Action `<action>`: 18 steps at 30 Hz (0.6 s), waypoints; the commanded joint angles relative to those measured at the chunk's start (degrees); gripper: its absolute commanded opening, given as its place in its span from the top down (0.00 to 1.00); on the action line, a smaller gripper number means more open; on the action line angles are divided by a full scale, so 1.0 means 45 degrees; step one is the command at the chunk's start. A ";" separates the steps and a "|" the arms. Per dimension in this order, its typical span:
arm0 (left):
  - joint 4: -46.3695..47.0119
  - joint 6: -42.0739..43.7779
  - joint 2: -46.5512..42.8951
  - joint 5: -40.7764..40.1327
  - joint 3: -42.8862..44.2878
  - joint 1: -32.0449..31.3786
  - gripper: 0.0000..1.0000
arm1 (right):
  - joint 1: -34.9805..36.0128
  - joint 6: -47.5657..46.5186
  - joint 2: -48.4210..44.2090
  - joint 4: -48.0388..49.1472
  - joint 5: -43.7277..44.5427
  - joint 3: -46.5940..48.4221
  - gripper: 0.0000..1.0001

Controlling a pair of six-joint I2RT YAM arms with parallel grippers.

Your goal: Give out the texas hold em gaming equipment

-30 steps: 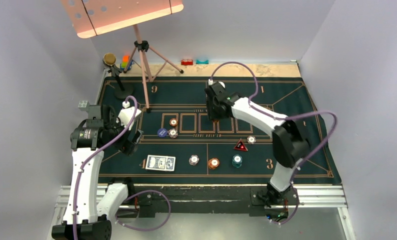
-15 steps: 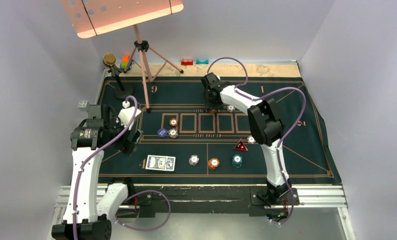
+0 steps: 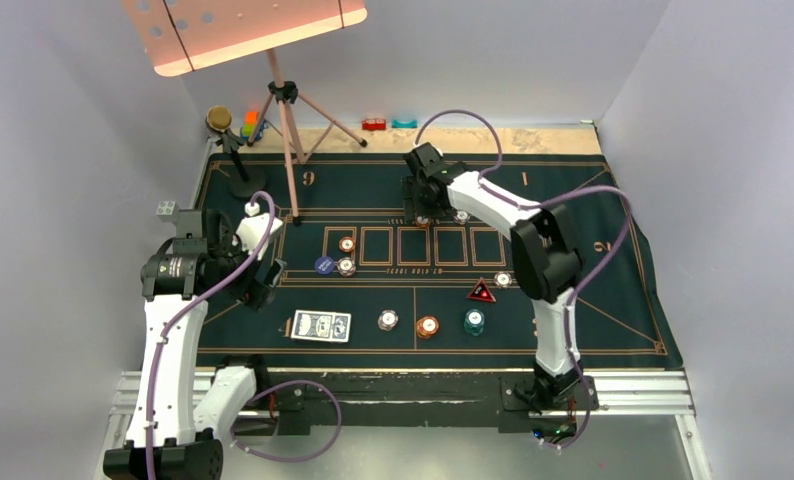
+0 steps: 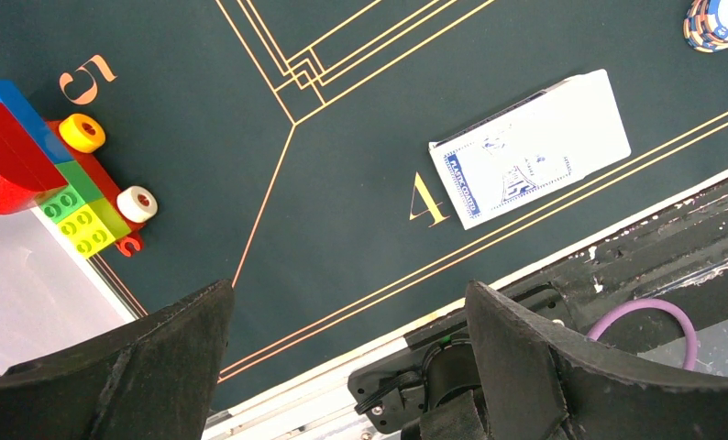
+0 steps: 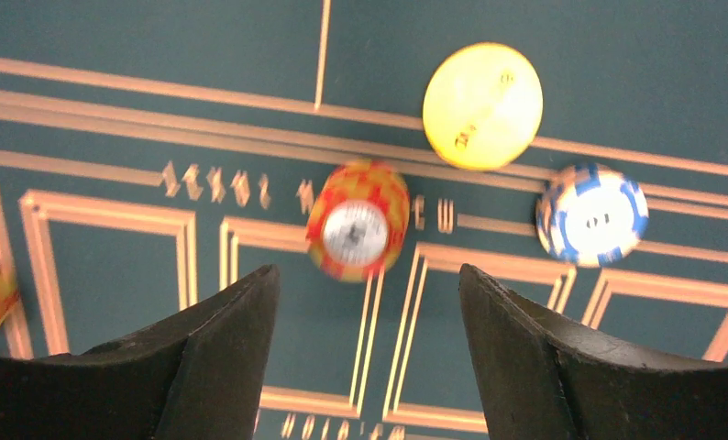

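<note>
The right gripper point(image 5: 368, 275) stands open and empty over an orange chip point(image 5: 357, 220) that lies on the dark green mat point(image 5: 113, 37). A yellow disc point(image 5: 482, 105) and a blue-and-white chip point(image 5: 591, 214) lie just beyond it. The left gripper point(image 4: 347, 293), spread wide, holds nothing near the card deck point(image 4: 530, 147). The mat covers most of the surface point(image 3: 543, 140), which pale walls point(image 3: 473, 60) enclose.

A dark green printed mat point(image 3: 373, 190) covers most of the table. In the upper left of the top view a pink perforated plate point(image 3: 243, 30) sits on a thin tripod point(image 3: 285, 100), whose feet reach the mat. Left of it stands a small black stand point(image 3: 231, 150) with a round brown top, near stacked colourful blocks point(image 3: 250, 124). At the far edge lie a red piece point(image 3: 374, 125) and a teal piece point(image 3: 404, 123). In the left wrist view, toy bricks point(image 4: 30, 156) lie at the left, with a yellow ring point(image 4: 82, 133) and a white ring point(image 4: 137, 203) just beside.
</note>
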 commanded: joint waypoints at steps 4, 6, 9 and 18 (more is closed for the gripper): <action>0.0110 0.0031 -0.0265 0.0053 0.0380 -0.0075 0.00 | 0.2352 0.0308 -0.5100 0.0510 0.0386 -0.3349 0.19; 0.0047 0.0006 -0.0263 0.0195 0.0414 -0.0066 0.00 | 0.3141 0.0826 -0.6119 0.0802 0.0361 -0.4807 0.15; -0.0010 0.0031 -0.0290 0.0291 0.0410 -0.0076 0.00 | 0.4344 0.1576 -0.7270 0.0961 0.0511 -0.6827 0.12; -0.0167 0.0163 -0.0458 0.0266 0.0311 -0.0071 0.00 | 0.6600 0.3168 -0.8493 0.0801 0.0940 -0.9334 0.07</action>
